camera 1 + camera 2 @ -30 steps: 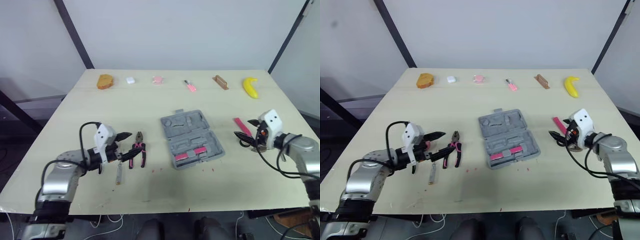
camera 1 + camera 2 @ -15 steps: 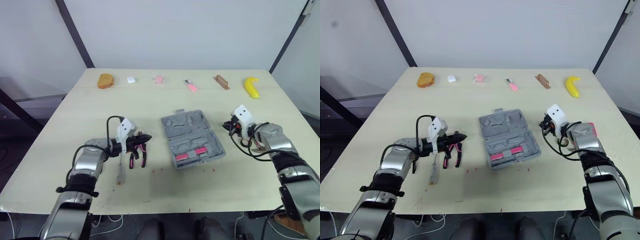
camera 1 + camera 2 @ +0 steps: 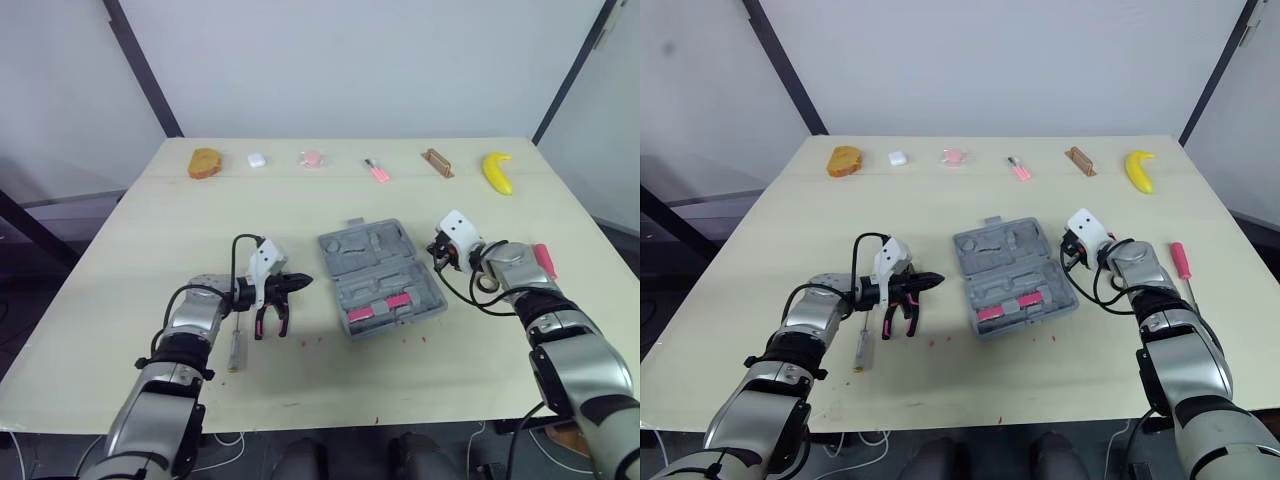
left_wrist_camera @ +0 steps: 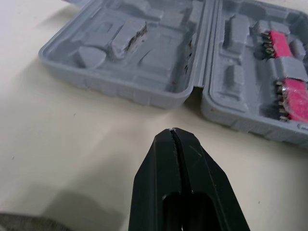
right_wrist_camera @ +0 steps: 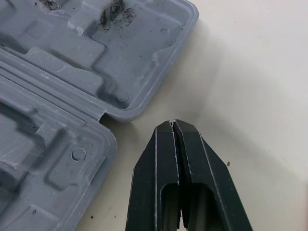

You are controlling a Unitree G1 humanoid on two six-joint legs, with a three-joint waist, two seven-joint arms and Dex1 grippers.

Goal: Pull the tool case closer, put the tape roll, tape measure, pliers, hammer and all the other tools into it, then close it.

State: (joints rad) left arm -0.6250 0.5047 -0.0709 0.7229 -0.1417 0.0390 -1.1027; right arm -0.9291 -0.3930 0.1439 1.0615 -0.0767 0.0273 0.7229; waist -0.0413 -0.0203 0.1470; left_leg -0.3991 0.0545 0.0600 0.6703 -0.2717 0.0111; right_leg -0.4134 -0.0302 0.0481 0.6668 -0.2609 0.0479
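The grey tool case (image 3: 380, 278) lies open and flat at the table's middle, with pink bit holders in its near half. My left gripper (image 3: 303, 282) is shut and empty, its tip a short way off the case's left edge (image 4: 144, 91). Under it lie the black-and-pink pliers (image 3: 268, 318), with a small screwdriver (image 3: 236, 350) beside them. My right gripper (image 3: 433, 250) is shut and empty, close to the case's right edge near the hinge (image 5: 103, 115). A pink-handled screwdriver (image 3: 543, 260) lies to the right of that arm.
Along the far edge sit a bread piece (image 3: 205, 162), a small white object (image 3: 256, 158), a pink object (image 3: 311, 158), a pink marker (image 3: 378, 171), a brown block (image 3: 436, 162) and a banana (image 3: 496, 171).
Both arms have swung inward to the case's two sides, and both grippers have gone from open to shut. The pink screwdriver now lies uncovered on the right.
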